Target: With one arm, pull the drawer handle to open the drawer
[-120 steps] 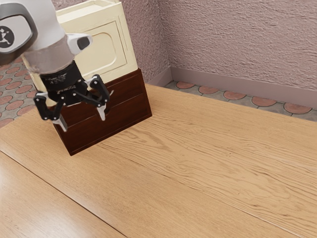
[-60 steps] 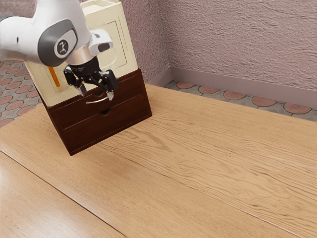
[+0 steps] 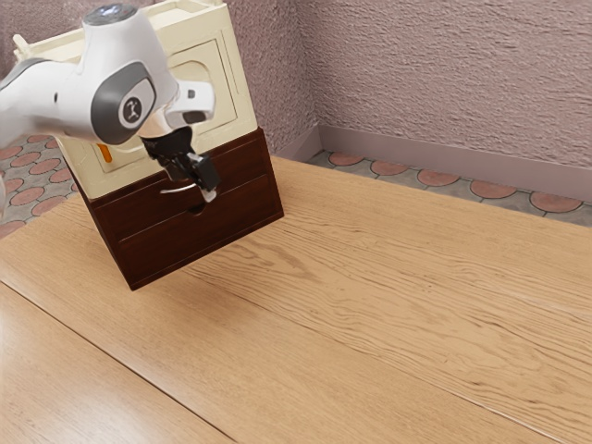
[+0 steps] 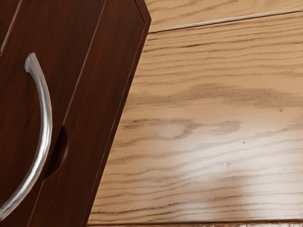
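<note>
Handle (image 3: 176, 191) first: a thin curved metal bar on the front of the upper drawer (image 3: 247, 164), bowed outward so that something can get behind it and pull. My gripper (image 3: 209, 193) is tipped down in front of the brown lower part of the cabinet (image 3: 203, 227), close to one end of that bar. From here I cannot tell how wide or narrow it stands, nor whether it touches the metal; I see nothing to show that I have hold of it.

The upper drawer looks shut, its front in line with the lower drawer (image 4: 97, 94). A dark notch (image 4: 58, 151) is cut at the lower drawer's top edge, probably a finger pull, which would explain why it has no bar. The cabinet stands on the desk (image 3: 370, 287), its drawers facing open wood, so the upper one should have room to slide out.

I judge this to be the lining-up step, with the opening itself undone. The next move wants me centred on the bar and turned across it, then a straight pull away from the cabinet. Gripping near one end could let me slip off or make the drawer bind.
</note>
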Controlling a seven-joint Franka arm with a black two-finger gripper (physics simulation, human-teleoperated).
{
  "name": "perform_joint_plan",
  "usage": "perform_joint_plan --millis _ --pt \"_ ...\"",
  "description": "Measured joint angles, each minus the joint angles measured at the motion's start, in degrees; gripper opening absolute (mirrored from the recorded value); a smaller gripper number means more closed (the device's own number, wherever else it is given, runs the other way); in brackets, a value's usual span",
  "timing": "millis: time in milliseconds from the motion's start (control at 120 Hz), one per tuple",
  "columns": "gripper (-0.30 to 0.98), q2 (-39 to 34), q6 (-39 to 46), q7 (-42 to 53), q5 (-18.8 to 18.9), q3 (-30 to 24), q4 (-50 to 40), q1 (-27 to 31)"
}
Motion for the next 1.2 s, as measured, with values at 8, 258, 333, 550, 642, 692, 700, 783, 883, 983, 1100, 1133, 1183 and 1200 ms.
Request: perform_joint_plan --millis 8,258,333,550,642,692,700,783,883,983,1100,1133,1183,1200 --pt "0.68 0.0 0.0 0.3 0.0 0.0 0.0 0.1" --pt "0.68 1.7 0.7 7.0 -0.4 0.1 0.5 1.3" --pt "0.68 2.4 0.8 8.7 -0.3 0.0 1.0 1.9" --pt "0.68 3.4 2.2 12.6 -0.3 -0.3 1.6 2.1" --pt "0.68 3.4 2.5 13.9 -0.4 -0.3 1.6 2.1" --pt "0.68 4.1 2.7 14.5 -0.3 -0.3 2.5 2.1" --pt "0.68 4.2 2.7 14.6 -0.3 -0.3 2.6 2.1" --pt "0.68 4.8 3.0 15.5 -0.3 -0.2 3.3 2.1" --pt "0.68 4.9 3.2 16.4 -0.4 -0.2 3.3 2.2" --pt "0.68 5.3 3.4 17.2 -0.4 -0.2 3.5 2.2" --pt "0.68 5.6 3.8 17.9 -0.5 -0.1 3.5 2.3" --pt "0.68 5.6 3.9 18.1 -0.5 -0.1 3.5 2.4" --pt "0.68 5.7 4.0 18.4 -0.5 -0.1 3.5 2.4" --pt "0.67 5.7 4.0 18.4 -0.5 -0.1 3.4 2.4"
